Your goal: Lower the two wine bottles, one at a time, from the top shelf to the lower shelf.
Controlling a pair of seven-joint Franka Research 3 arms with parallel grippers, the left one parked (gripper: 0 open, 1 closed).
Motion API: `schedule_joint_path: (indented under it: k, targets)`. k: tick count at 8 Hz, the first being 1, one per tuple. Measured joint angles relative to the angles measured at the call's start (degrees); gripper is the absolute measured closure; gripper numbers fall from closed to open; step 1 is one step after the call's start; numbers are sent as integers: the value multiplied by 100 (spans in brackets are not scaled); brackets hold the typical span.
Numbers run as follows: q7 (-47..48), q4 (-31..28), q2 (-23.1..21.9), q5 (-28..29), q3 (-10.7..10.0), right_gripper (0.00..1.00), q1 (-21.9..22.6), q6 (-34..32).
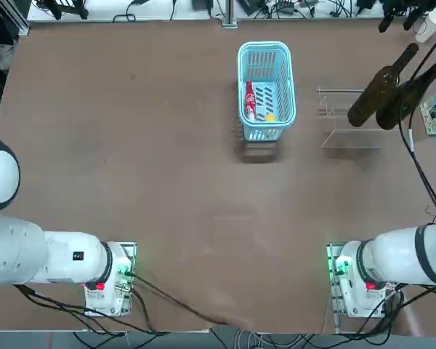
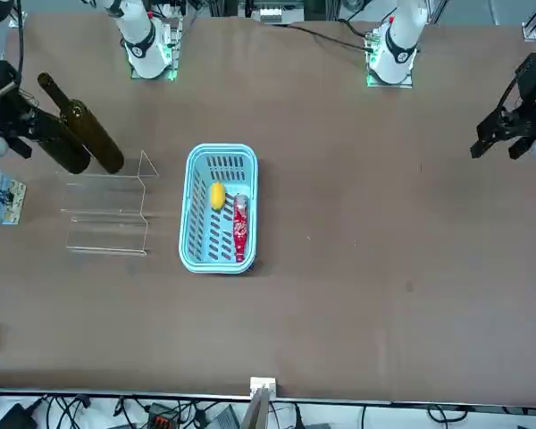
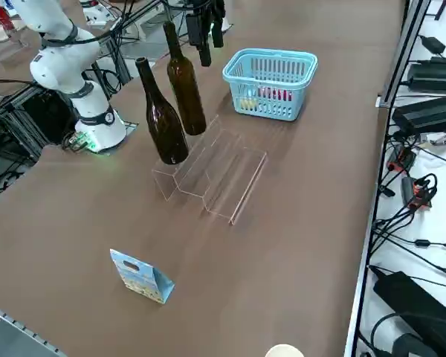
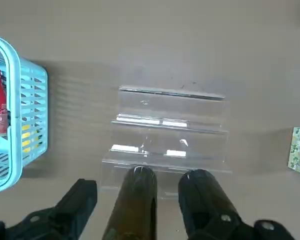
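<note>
In the top view the right gripper [image 1: 397,22] shows at the far right, over the table's far side, its two fingers apart; nearer the robot than it are the two wine bottles [image 1: 378,91], upright on the clear stand [image 1: 351,138], and toward the robot's left lies the blue basket [image 1: 266,131] with a red bottle [image 1: 251,102] and a yellow item [image 1: 269,117]. The brown tabletop [image 1: 167,167] spreads between them, and a pale strip with cables [image 1: 152,10] runs beyond its far edge. In the front view the gripper [image 2: 7,143] hangs beside the bottles, with a printed box [image 2: 2,195] near it and the room's metal frame [image 2: 263,390] along the edge. In the right side view the gripper [image 3: 212,50] is just beyond the bottles, which stand on the top shelf [image 3: 208,141]; the lower shelf [image 3: 241,182] is farther from it, and black cases and wiring [image 3: 420,297] line the pale surface past the table. In the right wrist view the spread fingers [image 4: 82,200] flank one dark bottle [image 4: 140,205], the other overlapping a finger; whether either touches, I cannot tell.
</note>
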Motion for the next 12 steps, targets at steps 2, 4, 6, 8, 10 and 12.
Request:
schedule_joint_path:
  k: [2,4,6,8,10,12]
  targets:
    - [0,30,-23,0,10,0,25,-166]
    - [2,43,-167,0,23,0,87,-448]
    - [3,45,-387,-1,26,0,135,-772]
    - [3,43,-594,-1,26,4,137,-1102]
    - [3,32,-720,-2,28,15,138,-1346]
    - [3,-57,-798,-40,31,15,138,-1438]
